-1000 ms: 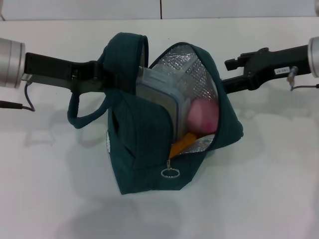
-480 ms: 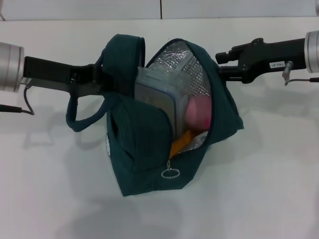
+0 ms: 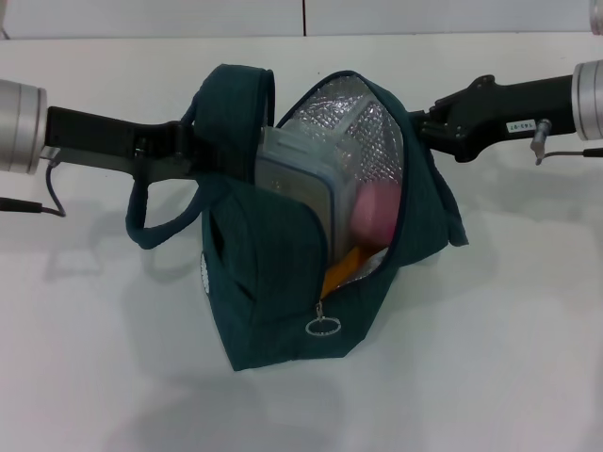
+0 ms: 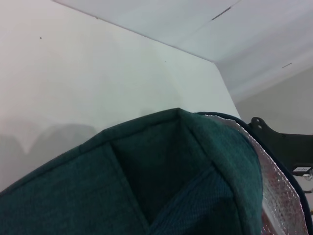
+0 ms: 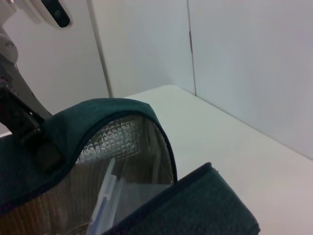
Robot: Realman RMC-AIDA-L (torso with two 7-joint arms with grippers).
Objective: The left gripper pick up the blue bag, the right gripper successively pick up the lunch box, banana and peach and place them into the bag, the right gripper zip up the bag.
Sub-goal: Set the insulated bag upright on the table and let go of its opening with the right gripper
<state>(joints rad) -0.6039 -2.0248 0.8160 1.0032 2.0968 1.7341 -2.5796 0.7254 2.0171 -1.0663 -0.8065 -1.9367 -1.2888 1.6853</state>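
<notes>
lunch box, banana and peach sit inside the blue bag; zipping remains; left gripper is nearly shut on the bag, right gripper is closing.

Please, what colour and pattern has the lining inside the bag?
Silver foil with a small quilted diamond grid, inside the dark teal bag. The lining shows best in the right wrist view.

Black arms, silver cylindrical segments

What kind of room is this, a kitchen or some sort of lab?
Most likely a lab or test room, not a kitchen. The blue bag sits on a bare white table, plain white wall panels stand behind it, and the only furnishings in view are the robot's two black arms.
</notes>
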